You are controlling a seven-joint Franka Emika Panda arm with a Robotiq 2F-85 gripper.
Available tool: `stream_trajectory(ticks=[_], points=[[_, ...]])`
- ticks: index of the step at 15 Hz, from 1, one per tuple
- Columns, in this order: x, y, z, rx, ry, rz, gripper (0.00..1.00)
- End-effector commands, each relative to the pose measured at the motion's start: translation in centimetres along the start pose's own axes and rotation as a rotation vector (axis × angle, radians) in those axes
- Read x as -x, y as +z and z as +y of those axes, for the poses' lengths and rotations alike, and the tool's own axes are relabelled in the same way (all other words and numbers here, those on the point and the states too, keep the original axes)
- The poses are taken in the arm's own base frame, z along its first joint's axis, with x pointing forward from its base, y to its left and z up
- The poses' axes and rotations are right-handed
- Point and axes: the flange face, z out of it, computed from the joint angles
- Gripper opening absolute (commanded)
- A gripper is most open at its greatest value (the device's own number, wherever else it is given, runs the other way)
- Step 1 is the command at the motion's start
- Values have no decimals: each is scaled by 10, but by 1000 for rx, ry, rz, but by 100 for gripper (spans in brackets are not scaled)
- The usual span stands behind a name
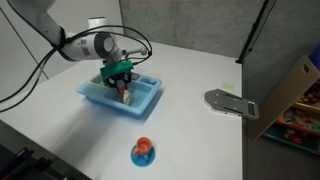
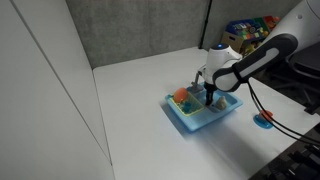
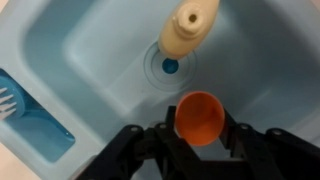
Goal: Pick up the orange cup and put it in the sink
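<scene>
A white flat tabletop [image 1: 200, 70] carries three things. A light blue rectangular plastic toy sink [image 1: 112, 107] sits directly beneath the gripper's fingers [image 2: 208, 96]. An orange piece on a blue round base [image 1: 143, 151] stands clear of the fingers, outside the sink. A flat grey plate [image 1: 230, 103] lies well apart from the fingers, near the table's edge.

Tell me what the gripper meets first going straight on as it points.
Probably the floor of the light blue plastic toy sink, near its drain, with the held tiny orange plastic cup touching first; depth unclear.
</scene>
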Motion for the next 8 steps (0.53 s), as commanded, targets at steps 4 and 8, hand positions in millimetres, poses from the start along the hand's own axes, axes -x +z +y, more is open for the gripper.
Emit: stream_trajectory(ticks=[4, 8], points=[[-5, 3, 8, -5, -19, -5, 21], [-5, 5, 10, -7, -14, -5, 41]])
